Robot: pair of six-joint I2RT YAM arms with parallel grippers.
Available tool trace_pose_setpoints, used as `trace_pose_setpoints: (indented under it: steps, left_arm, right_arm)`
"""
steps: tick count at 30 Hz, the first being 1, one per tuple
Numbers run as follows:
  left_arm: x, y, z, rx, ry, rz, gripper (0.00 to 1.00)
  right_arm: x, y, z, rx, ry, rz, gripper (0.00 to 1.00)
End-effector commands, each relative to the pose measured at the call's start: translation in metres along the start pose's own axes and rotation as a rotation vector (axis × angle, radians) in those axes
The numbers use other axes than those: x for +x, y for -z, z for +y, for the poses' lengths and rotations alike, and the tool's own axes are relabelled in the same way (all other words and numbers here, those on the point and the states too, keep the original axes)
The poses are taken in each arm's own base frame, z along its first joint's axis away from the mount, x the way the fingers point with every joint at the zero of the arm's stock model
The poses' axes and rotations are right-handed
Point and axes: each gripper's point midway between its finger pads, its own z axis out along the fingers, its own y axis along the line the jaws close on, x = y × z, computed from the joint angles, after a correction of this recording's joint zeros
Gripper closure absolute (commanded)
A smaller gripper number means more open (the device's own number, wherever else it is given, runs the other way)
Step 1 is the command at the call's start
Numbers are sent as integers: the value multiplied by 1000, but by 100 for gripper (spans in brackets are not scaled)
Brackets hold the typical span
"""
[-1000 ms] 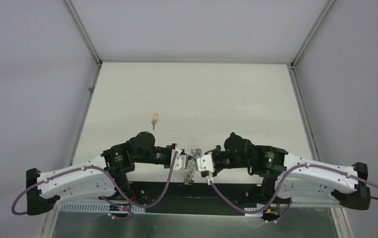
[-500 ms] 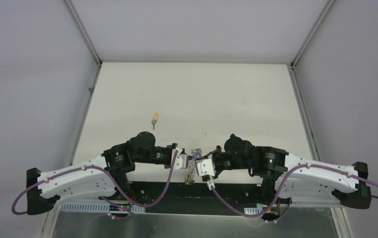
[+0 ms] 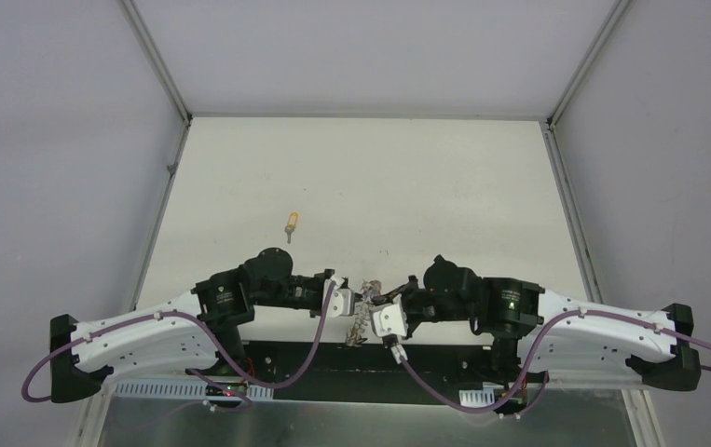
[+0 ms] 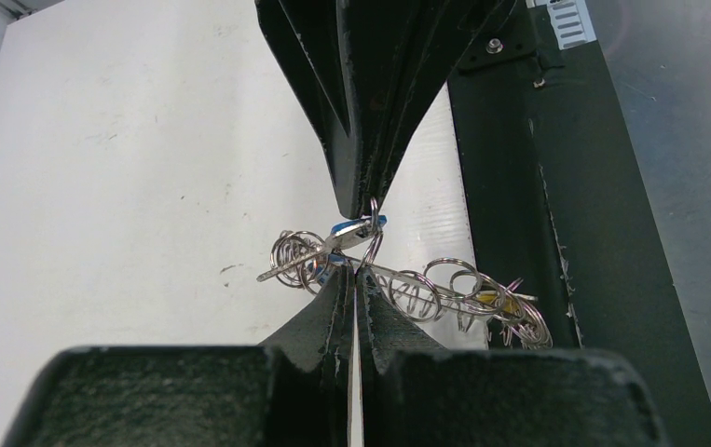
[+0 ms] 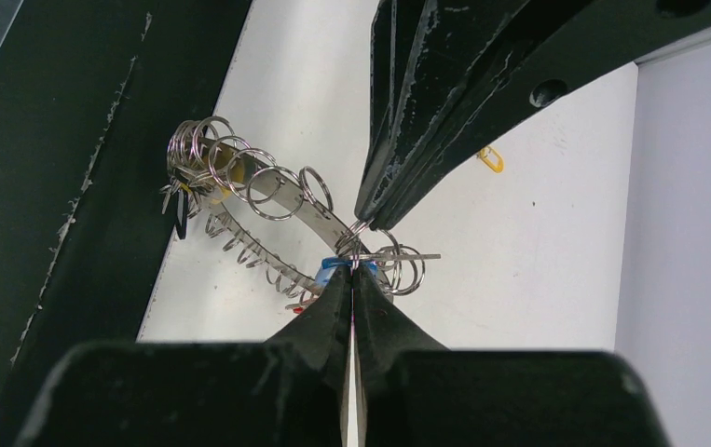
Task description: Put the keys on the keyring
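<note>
Plain grey walls box in a white table. Metal posts rise from its far corners.

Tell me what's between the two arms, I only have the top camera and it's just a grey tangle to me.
Observer: The left wrist camera shows the left fingers shut on the keyring, a band strung with wire loops.
Operator: And the right side?
Observer: The right wrist camera shows the right fingers shut on a blue-headed key, at its small loop.
Operator: Any other keys on it?
Observer: A yellow head, likely a key's, sits among the loops at the band's other end.
</note>
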Motion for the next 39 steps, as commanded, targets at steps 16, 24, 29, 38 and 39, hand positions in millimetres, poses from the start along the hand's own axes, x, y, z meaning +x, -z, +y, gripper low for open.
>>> trace_pose_setpoints:
  steps: [16,24,29,38,39]
  left_arm:
    - [-12,-5,17,-106,149,-33,100]
    - [-10,-5,20,-128,170,-30,100]
    - [-8,-4,22,-149,186,-25,100]
    - [-5,-4,25,-175,212,-13,100]
    - [-4,-4,25,-176,213,-12,100]
  right_arm:
    - [7,0,7,29,97,28,100]
    - [14,0,6,61,118,65,100]
    - [16,0,6,75,127,77,100]
    - [19,0,8,86,137,85,100]
    - [18,1,8,89,138,84,100]
